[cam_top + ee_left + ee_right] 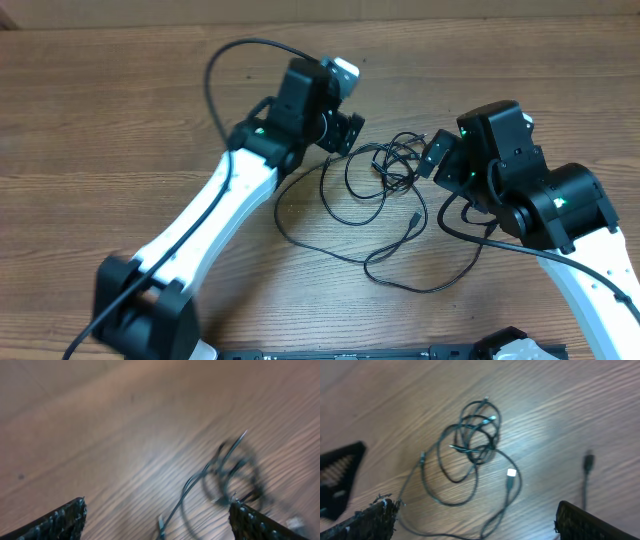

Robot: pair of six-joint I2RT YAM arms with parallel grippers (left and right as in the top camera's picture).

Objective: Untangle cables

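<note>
Thin black cables (392, 164) lie tangled on the wooden table between the two arms, with long loops trailing toward the front (400, 275). My left gripper (350, 132) hovers just left of the knot, open and holding nothing. Its wrist view shows tangled cables (200, 477) and a small plug (161, 522) between the wide-apart fingers (60, 521). My right gripper (436, 156) stands open at the knot's right side. From that wrist, the knot (476, 435) lies ahead, with a silver-tipped plug (511, 473) and a separate plug (588, 462) on the table.
The wooden table (120, 120) stretches around the cables. The left arm's thicker black wire (225, 60) arches over the back left. The left gripper's finger (337, 477) shows at the left edge of the right wrist view.
</note>
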